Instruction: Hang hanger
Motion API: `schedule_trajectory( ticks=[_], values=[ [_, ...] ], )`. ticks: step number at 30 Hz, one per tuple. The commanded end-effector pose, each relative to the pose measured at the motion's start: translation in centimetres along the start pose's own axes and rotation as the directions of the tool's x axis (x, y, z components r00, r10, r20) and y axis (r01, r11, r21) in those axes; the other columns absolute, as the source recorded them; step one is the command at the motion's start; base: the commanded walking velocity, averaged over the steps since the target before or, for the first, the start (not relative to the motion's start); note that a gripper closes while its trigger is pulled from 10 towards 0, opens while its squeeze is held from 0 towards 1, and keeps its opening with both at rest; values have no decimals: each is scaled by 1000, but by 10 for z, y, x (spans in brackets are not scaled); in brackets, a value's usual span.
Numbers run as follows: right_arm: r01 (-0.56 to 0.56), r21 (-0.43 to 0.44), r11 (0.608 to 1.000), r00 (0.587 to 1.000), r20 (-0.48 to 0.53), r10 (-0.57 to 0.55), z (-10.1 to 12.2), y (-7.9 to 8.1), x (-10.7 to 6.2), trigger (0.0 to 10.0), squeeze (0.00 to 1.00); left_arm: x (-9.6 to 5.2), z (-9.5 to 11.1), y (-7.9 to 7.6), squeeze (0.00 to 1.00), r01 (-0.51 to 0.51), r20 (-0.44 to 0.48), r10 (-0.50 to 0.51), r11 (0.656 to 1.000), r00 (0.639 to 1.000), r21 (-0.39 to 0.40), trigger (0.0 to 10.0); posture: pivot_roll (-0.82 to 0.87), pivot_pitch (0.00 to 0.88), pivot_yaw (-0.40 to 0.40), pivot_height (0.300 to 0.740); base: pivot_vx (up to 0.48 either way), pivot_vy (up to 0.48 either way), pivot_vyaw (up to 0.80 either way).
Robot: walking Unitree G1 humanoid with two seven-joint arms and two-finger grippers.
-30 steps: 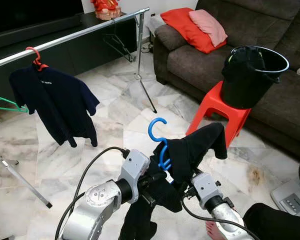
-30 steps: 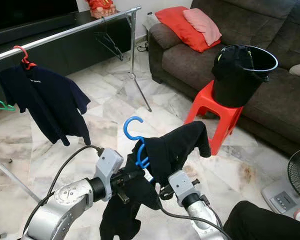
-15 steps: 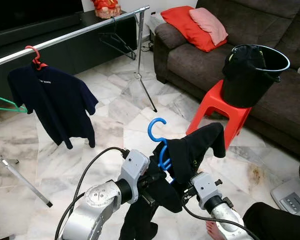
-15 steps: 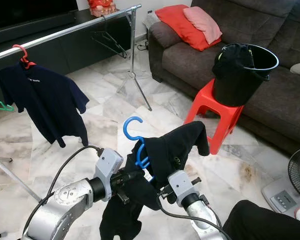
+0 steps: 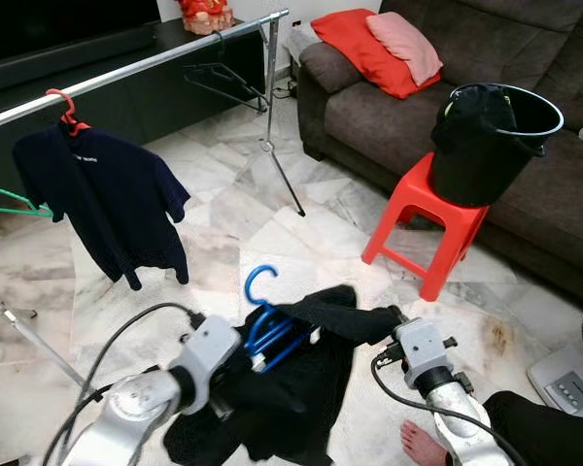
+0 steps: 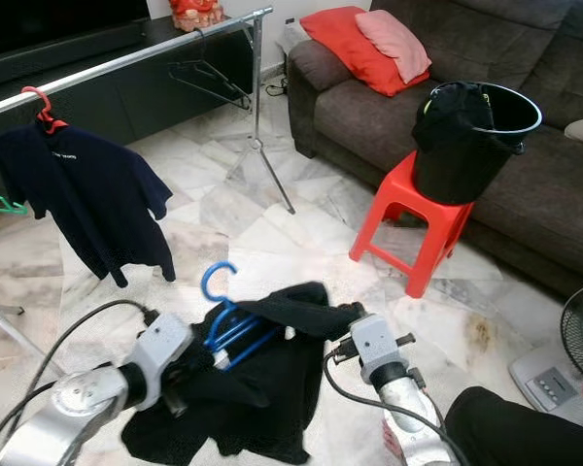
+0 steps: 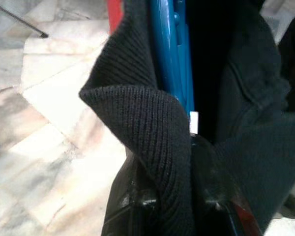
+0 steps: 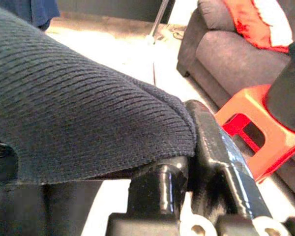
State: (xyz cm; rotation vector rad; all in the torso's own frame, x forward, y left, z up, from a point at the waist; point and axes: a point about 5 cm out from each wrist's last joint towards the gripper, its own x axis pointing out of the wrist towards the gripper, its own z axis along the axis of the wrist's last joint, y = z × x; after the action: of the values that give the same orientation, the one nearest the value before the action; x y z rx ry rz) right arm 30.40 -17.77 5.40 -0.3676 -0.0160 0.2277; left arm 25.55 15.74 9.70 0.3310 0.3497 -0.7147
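Blue plastic is what stands out: the blue hanger (image 5: pixel 272 330) is carried low over the marble floor (image 5: pixel 223 233), hook tipped up and away from the robot, with the black garment (image 5: pixel 291 398) draped across it and sagging down in a heap. It looks like it's held flat between both arms so the garment stays spread on the hanger's shoulders rather than sliding off before the lift, though that's only a guess. The left gripper (image 7: pixel 172 196) is clamped on a fold of the knit collar right by the hanger's neck, fingers pressed close with fabric bunched between them. The right gripper (image 8: pixel 187 157) is pinched on the other end of the garment, its fingers (image 8: pixel 211 147) nearly together with a thick roll of cloth draped over them. The rail (image 5: pixel 136 68) is well apart, up and off to the robot's left, with a navy t-shirt (image 5: pixel 107 199) already hung on a red hanger (image 5: pixel 66 109) and an empty black hanger beyond it toward the far end. A red stool (image 5: pixel 428 218) with a black bucket (image 5: pixel 491 136) on top is parked just beside the sofa (image 5: pixel 389 107).
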Motion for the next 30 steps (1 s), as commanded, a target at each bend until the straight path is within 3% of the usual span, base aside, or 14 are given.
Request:
schedule_trajectory(
  ticks=[1,6,9,13,16,18,19,23,27,30],
  values=[
    [128,28,991,992,-7,-128,1,-29,-1,0,0,-19,-5,14,0,8,14,-8,1000,1000,-4,10000,48,144,-22,740,0,0,0],
    [177,10,984,983,-58,-176,-4,-44,-3,0,0,-41,-3,23,0,128,64,-127,992,990,-14,10000,51,148,-28,740,0,0,0],
    [236,23,972,966,-114,-232,-11,-57,-7,0,0,-60,-4,20,0,298,92,-292,953,952,-56,10000,47,153,-30,740,0,0,0],
    [267,48,963,955,-145,-258,-15,-63,-11,0,0,-72,-5,15,0,409,94,-404,912,910,-41,10000,44,158,-33,740,0,0,0],
    [271,65,960,951,-171,-257,-19,-65,-13,0,0,-74,-4,17,0,411,101,-411,911,906,22,10000,39,163,-38,740,0,0,0],
    [278,87,957,947,-193,-258,-22,-64,-14,0,0,-74,12,17,0,423,201,-419,906,885,23,10000,42,163,-41,740,0,0,0],
    [290,118,950,941,-213,-261,-24,-63,-14,0,0,-75,24,17,0,449,281,-435,893,856,14,10000,42,163,-41,740,0,0,0],
    [303,219,927,935,-254,-246,-29,-55,-13,0,0,-73,42,11,0,508,410,-477,860,777,37,10000,41,167,-44,740,0,0,0],
    [321,300,898,934,-255,-249,-28,-53,-11,0,0,-74,43,4,0,571,395,-541,820,742,49,10000,39,169,-45,740,0,0,0],
    [264,349,899,953,-236,-188,-26,-45,-8,0,0,-73,41,-1,0,601,388,-571,798,723,56,10000,38,171,-47,740,0,0,0]
  ],
)
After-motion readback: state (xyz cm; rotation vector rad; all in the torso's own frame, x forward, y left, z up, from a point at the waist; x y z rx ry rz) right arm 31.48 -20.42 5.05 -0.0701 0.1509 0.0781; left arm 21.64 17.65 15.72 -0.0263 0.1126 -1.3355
